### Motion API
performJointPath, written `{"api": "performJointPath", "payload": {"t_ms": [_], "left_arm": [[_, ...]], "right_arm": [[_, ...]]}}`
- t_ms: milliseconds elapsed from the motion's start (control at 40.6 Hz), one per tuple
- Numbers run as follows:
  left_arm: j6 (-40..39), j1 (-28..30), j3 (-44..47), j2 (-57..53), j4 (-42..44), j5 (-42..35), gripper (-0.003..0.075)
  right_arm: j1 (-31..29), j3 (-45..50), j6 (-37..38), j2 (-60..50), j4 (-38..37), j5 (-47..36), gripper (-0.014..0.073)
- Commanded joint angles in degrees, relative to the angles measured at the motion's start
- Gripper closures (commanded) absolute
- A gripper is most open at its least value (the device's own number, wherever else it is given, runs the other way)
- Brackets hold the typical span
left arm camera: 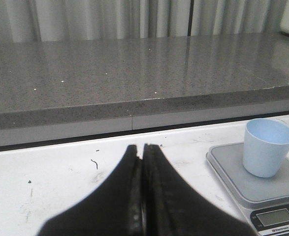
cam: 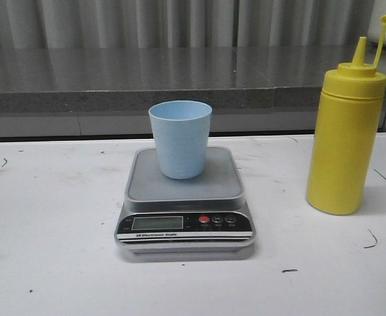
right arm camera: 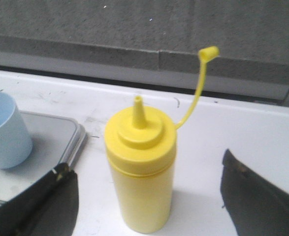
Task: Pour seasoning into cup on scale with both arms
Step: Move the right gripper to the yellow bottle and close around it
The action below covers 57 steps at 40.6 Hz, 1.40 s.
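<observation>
The pale blue cup point(cam: 180, 137) stands upright on the grey platform of the scale point(cam: 185, 197) at the table's middle. The yellow seasoning bottle point(cam: 345, 135) stands upright to the right of the scale, its cap hanging off the tether. Only a bit of my right gripper shows at the top right edge of the front view. In the left wrist view my left gripper point(left arm camera: 142, 147) is shut and empty over the white table, left of the scale point(left arm camera: 262, 189) and cup point(left arm camera: 268, 153). In the right wrist view my right gripper point(right arm camera: 142, 169) is open, its fingers either side of the bottle point(right arm camera: 140, 172) without touching it.
A grey stone-look counter ledge point(cam: 179, 79) runs along the back of the white table point(cam: 54, 217), with pale curtains behind it. Small dark marks dot the table surface.
</observation>
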Motion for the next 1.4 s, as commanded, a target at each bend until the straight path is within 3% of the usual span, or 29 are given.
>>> {"api": "performJointPath", "payload": {"t_ms": [0,320,985,1380], "left_arm": [[-0.5,0.2,-1.5,0.7,-0.6,-4.9,0.0740],[-0.5,0.2,-1.5,0.7,-0.6,-4.9,0.0740],[-0.5,0.2,-1.5,0.7,-0.6,-4.9,0.0740],[-0.5,0.2,-1.5,0.7,-0.6,-4.9,0.0740]], "right_arm": [[2.9,2.0,-0.8,2.3,0.4,-10.4,-0.0013],[5.5,15.5,3.7,13.3,0.9,-38.4,-0.0013],[5.5,15.4,12.9,42.6,-4.1,-66.7,-0.0013],[5.5,11.1,12.9,49.2,-3.8,-73.0,-0.0013]]}}
